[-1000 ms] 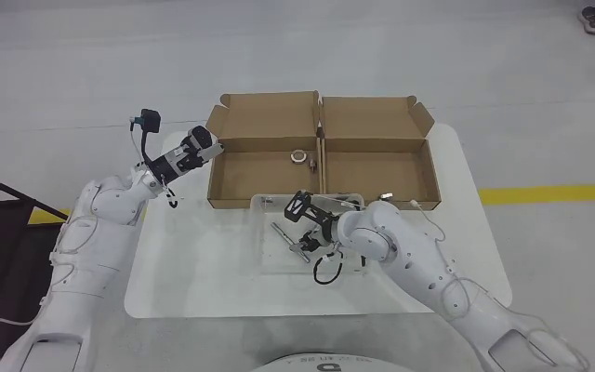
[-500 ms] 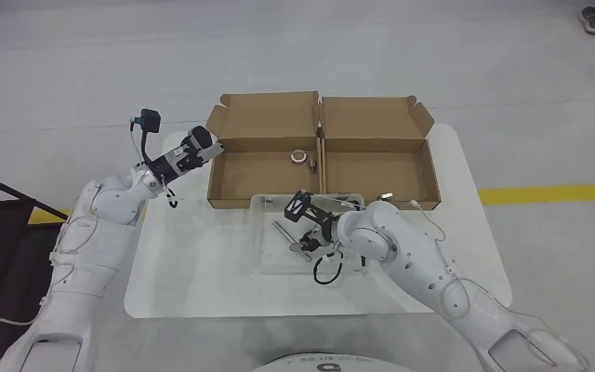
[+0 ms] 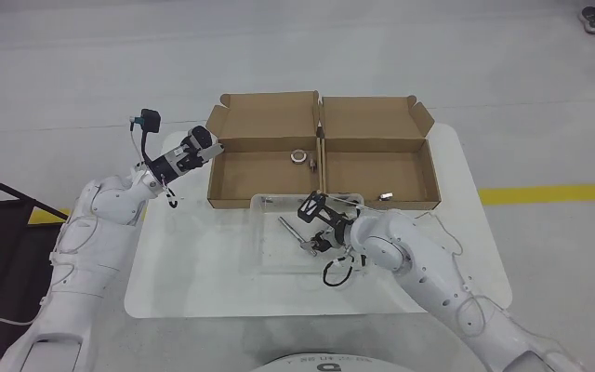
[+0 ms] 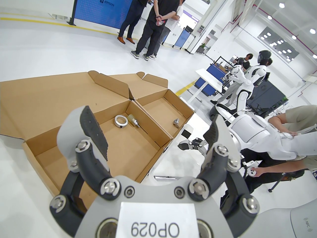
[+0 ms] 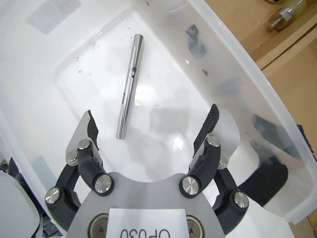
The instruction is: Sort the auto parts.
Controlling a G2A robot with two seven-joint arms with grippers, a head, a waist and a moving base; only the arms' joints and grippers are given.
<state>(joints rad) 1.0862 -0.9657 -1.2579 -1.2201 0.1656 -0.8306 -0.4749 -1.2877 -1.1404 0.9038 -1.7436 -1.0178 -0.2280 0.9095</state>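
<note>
The right hand (image 5: 151, 115) is spread open and holds nothing, poised inside the clear plastic bin (image 5: 235, 48) above its floor. The metal rod (image 5: 130, 85) lies flat on that floor. Its near end reaches in under the gap between the fingers (image 5: 90, 122), closer to one of them, and no pad touches it; the rest of the rod runs away from the hand. From the top view the rod (image 3: 291, 232) sits toward the bin's (image 3: 265, 256) end on the robot's left, with the right hand (image 3: 312, 223) just beside it. The bin stands mid-surface (image 3: 186, 270), its far wall against the front walls of two open cardboard boxes along the far edge. In the left box (image 3: 251, 177), near its far right corner, lie a metal ring (image 3: 298, 156) and, just beside it, a capped fitting (image 3: 313, 165). In the right box (image 3: 372, 177) a small metal part (image 3: 386, 196) rests against the front wall. The left hand (image 3: 206, 141) hangs open and empty in the air beyond the left box's outer flap, over the surface's left edge, well apart from the rod.
</note>
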